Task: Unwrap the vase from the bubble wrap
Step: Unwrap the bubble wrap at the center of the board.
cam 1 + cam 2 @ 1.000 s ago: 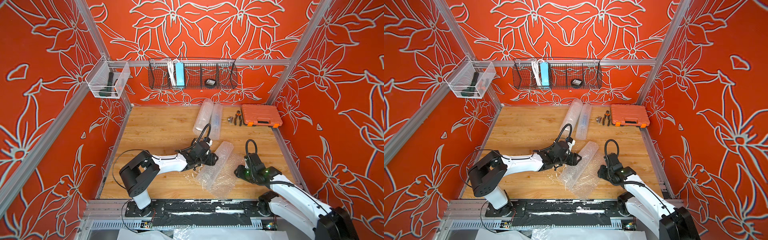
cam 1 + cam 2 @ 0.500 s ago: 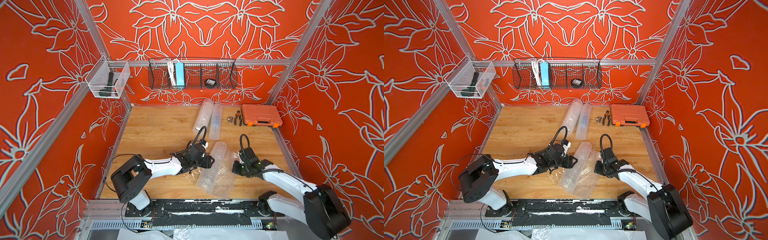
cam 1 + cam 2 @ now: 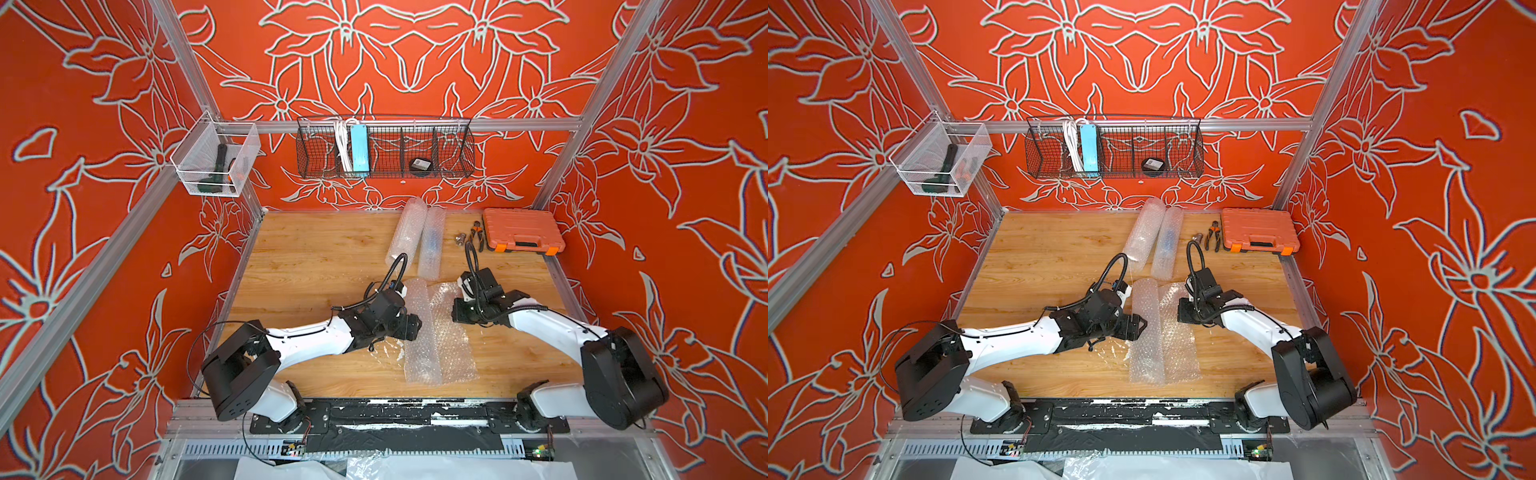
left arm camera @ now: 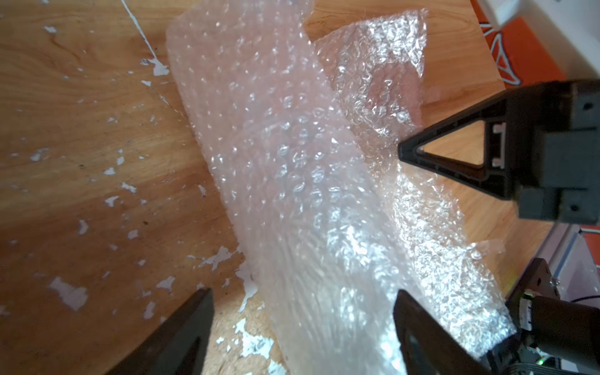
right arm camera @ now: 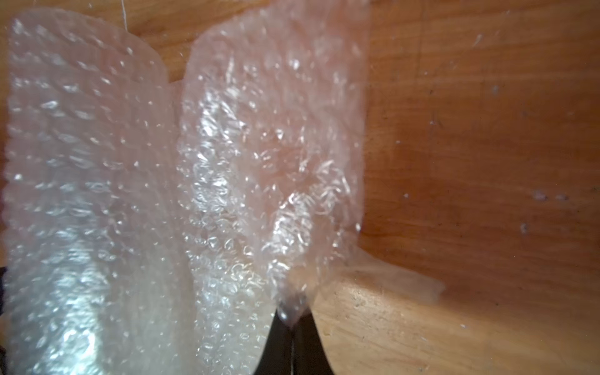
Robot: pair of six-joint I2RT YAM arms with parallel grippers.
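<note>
Jaws on the left arm (image 3: 316, 338) stand spread wide, straddling the still-rolled left part of the bubble wrap (image 3: 436, 332); in the left wrist view the roll lies between the fingers (image 4: 181, 334), and contact cannot be told. Jaws on the right arm (image 3: 548, 328) are pressed together, pinching the loose sheet's right edge. The wrap lies partly unrolled on the near middle of the tabletop (image 3: 311, 257), between both arms. Farther back, two rolled tubes (image 3: 406, 232) (image 3: 432, 249) lie side by side. To their right are pliers (image 3: 477, 233) and an orange case (image 3: 523, 228). A wire basket (image 3: 384, 166) hangs on the far wall.
</note>
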